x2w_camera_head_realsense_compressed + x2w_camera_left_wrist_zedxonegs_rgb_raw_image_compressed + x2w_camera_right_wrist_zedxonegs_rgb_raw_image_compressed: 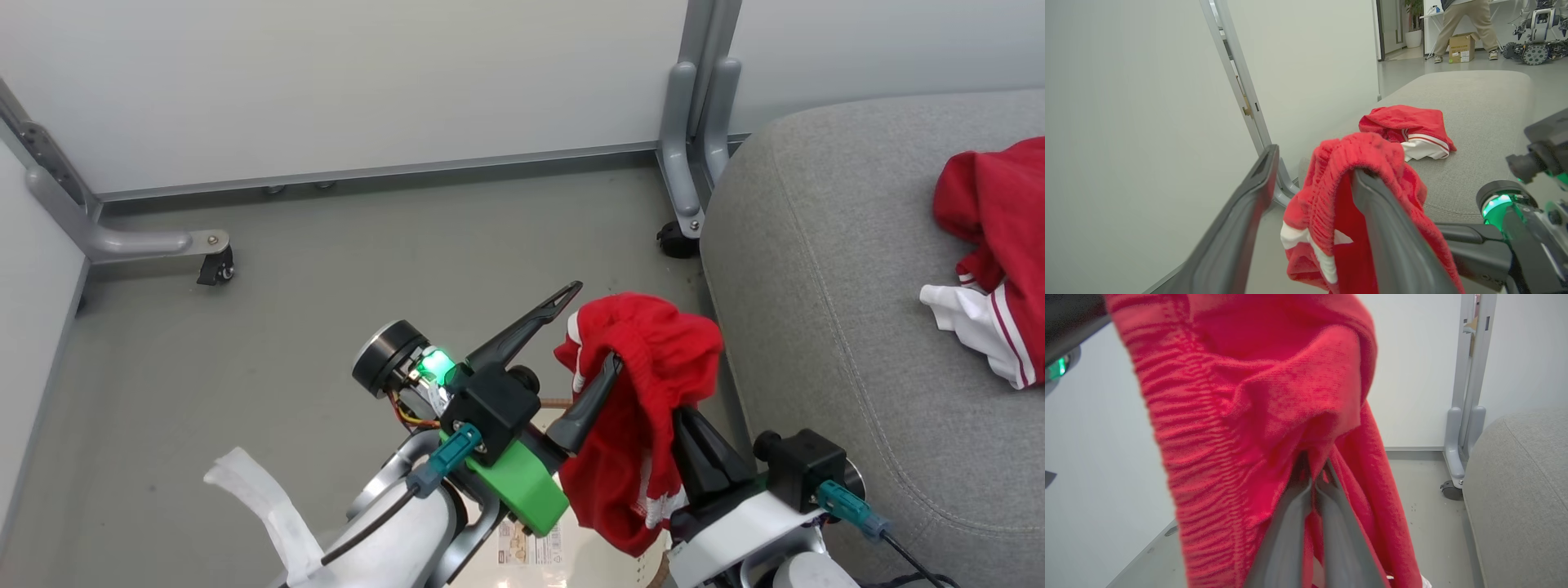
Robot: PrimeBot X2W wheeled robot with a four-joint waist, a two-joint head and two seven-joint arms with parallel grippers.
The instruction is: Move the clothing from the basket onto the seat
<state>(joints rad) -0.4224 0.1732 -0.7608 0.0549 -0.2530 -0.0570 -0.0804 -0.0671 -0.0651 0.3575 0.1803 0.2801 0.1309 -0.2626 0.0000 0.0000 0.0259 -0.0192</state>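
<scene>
held garment: red with white trim, up in the air over the basket, just beside the seat edge, not touching the cushion
how it hangs: waistband looped over one finger of the left gripper, rest drooping down between the two arms
second garment: red and white, crumpled, lying on the seat top, well apart from the held one
basket: cream bottom with a paper label showing under the arms at the head view's lower edge; mostly hidden, cannot tell what else is in it
seat: big grey cushion, rounded corner, right side of the head view
left gripper: fingers spread wide apart; nothing pinched, the cloth is only hooked on the finger nearer the seat, the other finger is bare
right gripper: fingers pressed together, clamped on a fold of the held garment from below, tips buried in the cloth
floor: plain grey, left of the seat
partition: pale panels on grey legs with castors, behind the floor and the seat
person: legs in beige trousers, far back in the left wrist view, next to a cardboard box
</scene>
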